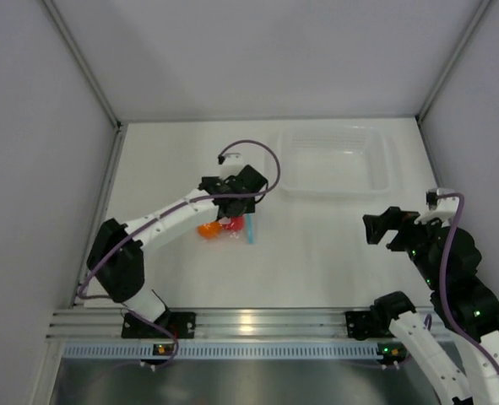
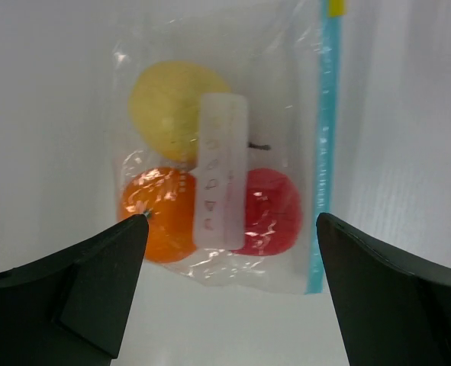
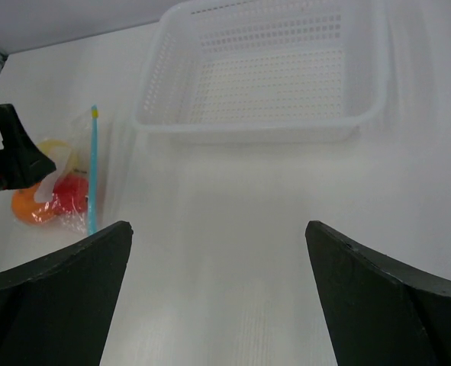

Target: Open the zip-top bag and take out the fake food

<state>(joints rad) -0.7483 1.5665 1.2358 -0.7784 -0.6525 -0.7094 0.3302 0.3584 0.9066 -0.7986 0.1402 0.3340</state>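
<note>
Left wrist view puts the zip-top bag (image 2: 225, 145) flat on the white counter (image 2: 408, 114), left of centre, with our left end effector (image 2: 233, 217) hovering over it, jaws wide and empty. Our right end effector (image 3: 217, 225) hangs well to the right, equally wide, holding nothing. We judge the pouch light, limp, crinkly and slippery. The fake food (image 2: 271, 210) inside looks glossy, hard and rounded, likely to roll. The stiffer light blue zip strip (image 2: 326, 152) along the bag's right edge seems the best hold. A perforated clear tray (image 3: 248, 126) sits farther off, to the right.
</note>
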